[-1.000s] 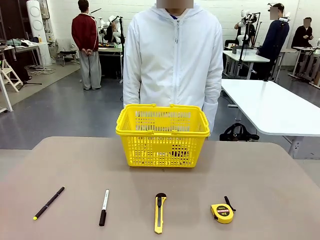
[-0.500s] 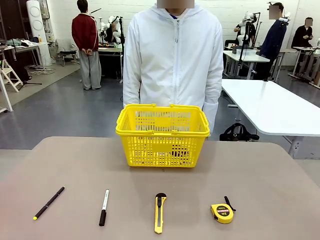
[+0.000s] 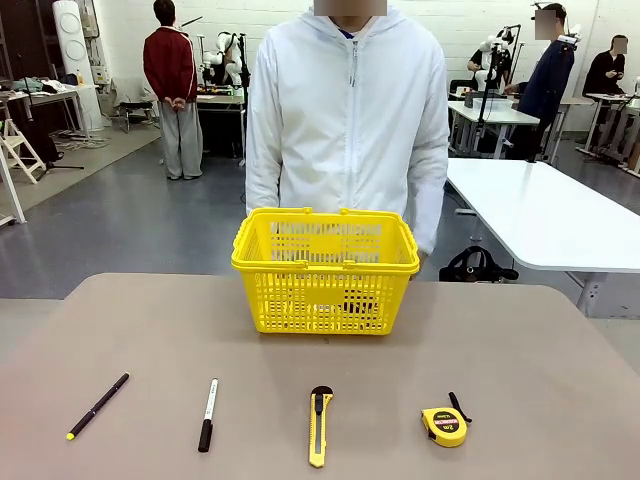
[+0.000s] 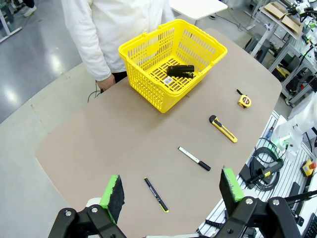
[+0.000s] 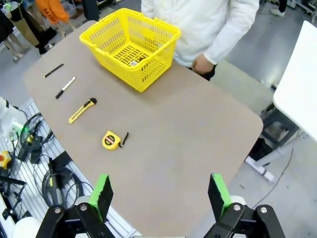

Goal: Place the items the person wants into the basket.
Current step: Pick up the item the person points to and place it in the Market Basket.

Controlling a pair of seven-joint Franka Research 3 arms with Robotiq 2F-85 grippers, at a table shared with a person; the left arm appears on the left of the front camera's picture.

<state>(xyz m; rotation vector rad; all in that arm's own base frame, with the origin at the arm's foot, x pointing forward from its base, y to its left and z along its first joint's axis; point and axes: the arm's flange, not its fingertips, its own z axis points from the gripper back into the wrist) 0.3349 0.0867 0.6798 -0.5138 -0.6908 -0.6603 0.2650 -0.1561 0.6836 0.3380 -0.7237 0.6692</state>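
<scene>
The yellow basket (image 3: 325, 270) stands at the table's far middle, in front of the person (image 3: 346, 110) in a white hooded jacket, whose arms hang down. A black object lies inside the basket (image 4: 172, 59). Along the near edge lie the black pen with a yellow tip (image 3: 97, 406) at the left and the yellow-and-black tape measure (image 3: 444, 425) at the right. My left gripper (image 4: 171, 191) hangs open high above the table, over the pen (image 4: 156, 194). My right gripper (image 5: 159, 196) is open too, high above the tape measure (image 5: 111, 140), with nothing between its fingers.
A white marker with a black cap (image 3: 207, 414) and a yellow-and-black utility knife (image 3: 319, 425) lie between the pen and the tape measure. Cables and equipment sit below the table's near edge (image 4: 262, 168). A white table (image 3: 540, 215) stands at the right.
The person's right-hand arm has shifted slightly outward. The things on the table have not moved.
</scene>
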